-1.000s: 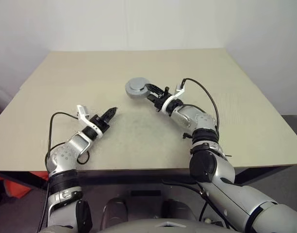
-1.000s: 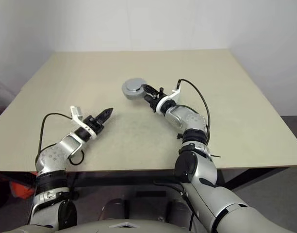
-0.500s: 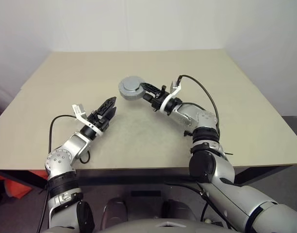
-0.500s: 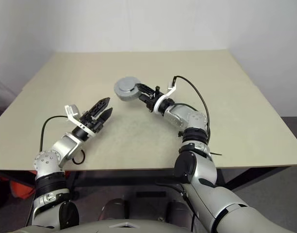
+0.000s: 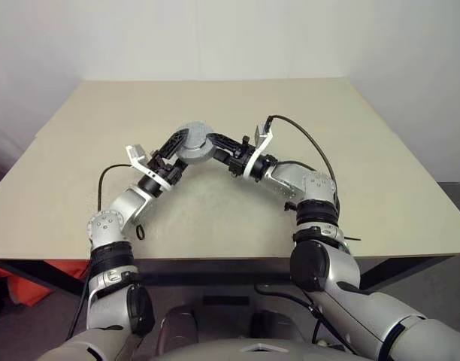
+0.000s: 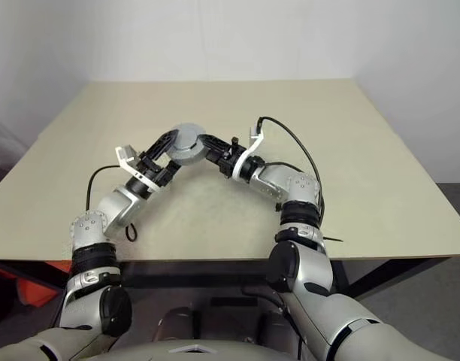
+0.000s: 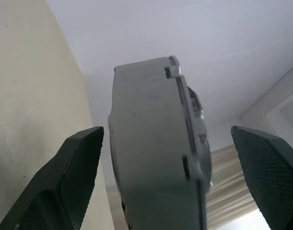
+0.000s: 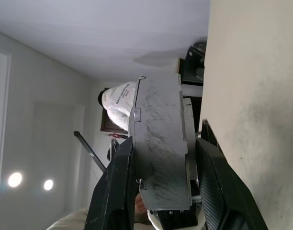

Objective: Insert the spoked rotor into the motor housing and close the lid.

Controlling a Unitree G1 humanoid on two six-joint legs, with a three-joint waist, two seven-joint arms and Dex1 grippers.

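Beige and bare, the table (image 5: 365,173) stands against white walls, and both arms reach in over its middle. Between them, raised off the tabletop, is the motor housing (image 5: 194,144), a round grey metal puck, and the two grippers meet at it from opposite sides. The right gripper (image 5: 217,143) comes in from the robot's right and pinches the housing by its flat faces; in the right wrist view its two black fingers (image 8: 115,187) press against the two faces of the scuffed grey puck (image 8: 158,143), which stands edge-on between them with a small notch in its rim. The left gripper (image 5: 175,147) comes up from the robot's left with its jaws spread wide. In the left wrist view the housing (image 7: 146,143) stands edge-on in the gap between the two dark fingertips (image 7: 77,172), and clear space shows on either side of it, so the fingers straddle it without touching. A thinner stepped layer with small notches sits on the face of the housing that is turned toward the farther left finger; whether that is the lid cannot be told. Black cables loop from both wrists.
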